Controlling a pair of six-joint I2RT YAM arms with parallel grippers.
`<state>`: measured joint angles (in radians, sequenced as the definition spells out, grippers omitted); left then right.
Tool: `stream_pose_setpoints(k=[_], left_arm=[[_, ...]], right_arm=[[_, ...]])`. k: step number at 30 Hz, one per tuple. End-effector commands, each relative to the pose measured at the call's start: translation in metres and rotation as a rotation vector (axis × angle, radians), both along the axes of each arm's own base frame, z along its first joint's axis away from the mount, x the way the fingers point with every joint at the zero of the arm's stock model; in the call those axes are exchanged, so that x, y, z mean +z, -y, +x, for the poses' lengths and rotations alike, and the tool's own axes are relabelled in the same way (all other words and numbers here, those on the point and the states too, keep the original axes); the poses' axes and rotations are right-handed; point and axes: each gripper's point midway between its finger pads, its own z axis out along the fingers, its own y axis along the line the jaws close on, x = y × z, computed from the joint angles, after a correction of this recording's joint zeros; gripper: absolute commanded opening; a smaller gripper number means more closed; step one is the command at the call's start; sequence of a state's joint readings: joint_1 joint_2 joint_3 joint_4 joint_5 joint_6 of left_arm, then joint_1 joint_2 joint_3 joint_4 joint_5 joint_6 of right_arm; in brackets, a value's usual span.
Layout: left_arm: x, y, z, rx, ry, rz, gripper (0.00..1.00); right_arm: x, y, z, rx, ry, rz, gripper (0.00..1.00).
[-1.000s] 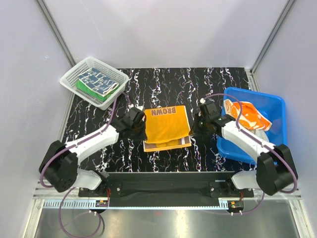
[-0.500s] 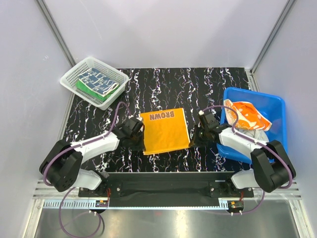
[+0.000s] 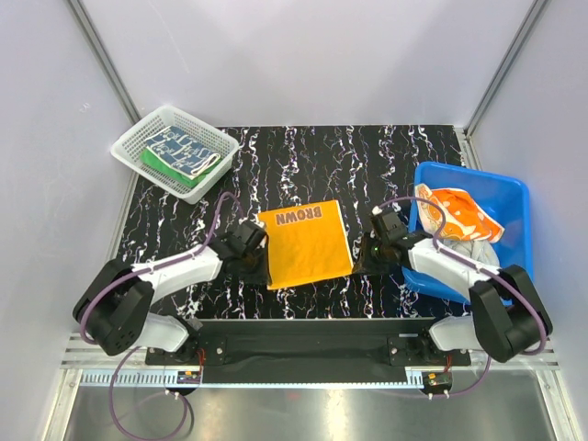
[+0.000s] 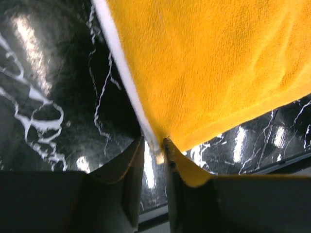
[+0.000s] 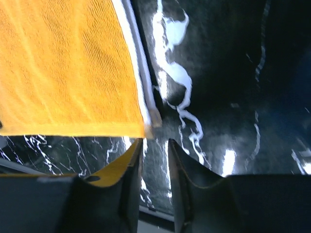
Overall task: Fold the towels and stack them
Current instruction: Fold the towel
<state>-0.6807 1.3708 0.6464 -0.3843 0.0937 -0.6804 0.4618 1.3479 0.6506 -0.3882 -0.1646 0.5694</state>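
Note:
A yellow towel (image 3: 308, 243) with "BROWN" printed on it lies folded flat in the middle of the table. My left gripper (image 3: 262, 260) is at its near left corner. In the left wrist view that gripper (image 4: 153, 141) is open a little, and the towel's (image 4: 209, 63) white-edged corner sits right at the tips. My right gripper (image 3: 365, 250) is at the near right corner. In the right wrist view it (image 5: 155, 141) is open with only table in the gap, and the towel (image 5: 68, 73) lies just beyond. Folded navy (image 3: 179, 147) and green (image 3: 152, 161) towels lie stacked in the basket. An orange towel (image 3: 459, 216) lies crumpled in the tub.
The white mesh basket (image 3: 129, 147) stands at the back left corner of the black marbled table (image 3: 367, 156). The blue tub (image 3: 514, 188) stands along the right edge, close beside my right arm. White walls close in the back and sides.
Both grippers drew the yellow towel's top layer toward the near edge and laid it flat over the lower layer. Both sets of jaws have since parted.

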Motion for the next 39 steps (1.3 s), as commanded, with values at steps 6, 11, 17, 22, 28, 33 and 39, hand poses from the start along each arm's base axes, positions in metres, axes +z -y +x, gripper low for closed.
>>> stream_pose_setpoints(k=[6, 11, 17, 22, 28, 33, 39], left_arm=[[0.074, 0.013, 0.068, -0.035, 0.202, 0.029, 0.37], [0.075, -0.003, 0.122, -0.007, 0.223, 0.037, 0.38], [0.068, -0.003, 0.164, -0.073, 0.198, -0.024, 0.39], [0.072, -0.011, 0.187, -0.081, 0.216, 0.002, 0.39], [0.082, -0.024, 0.208, -0.124, 0.272, 0.090, 0.44], [0.092, -0.004, 0.223, -0.202, 0.314, 0.019, 0.43], [0.070, 0.003, 0.228, -0.187, 0.264, -0.003, 0.39]], right_arm=[[0.064, -0.014, 0.045, 0.052, 0.167, -0.001, 0.29], [0.028, -0.019, 0.053, 0.043, 0.104, -0.023, 0.26], [0.001, -0.020, 0.036, 0.032, 0.056, -0.029, 0.25], [0.002, -0.046, 0.008, 0.081, 0.052, 0.008, 0.24], [0.009, -0.041, 0.001, 0.060, 0.036, -0.041, 0.27], [0.060, -0.036, 0.043, 0.075, 0.205, -0.115, 0.29], [0.081, -0.052, 0.129, 0.168, 0.322, -0.134, 0.15]])
